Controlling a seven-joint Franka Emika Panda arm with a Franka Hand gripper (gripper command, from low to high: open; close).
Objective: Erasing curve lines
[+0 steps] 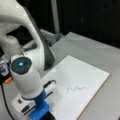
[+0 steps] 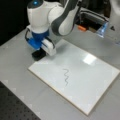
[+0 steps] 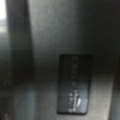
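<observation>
White board (image 2: 82, 75) lies on the grey counter (image 2: 15, 62), and the curve lines (image 2: 66, 76) sit untouched near its middle in both front views. The gripper (image 2: 40, 53) hovers low at the board's corner, well apart from them, at what may be a black eraser (image 3: 73, 85). Whether the jaws grip it I cannot tell. Erasing has not begun; reaching the curve lines calls for a pad pressed flat.
</observation>
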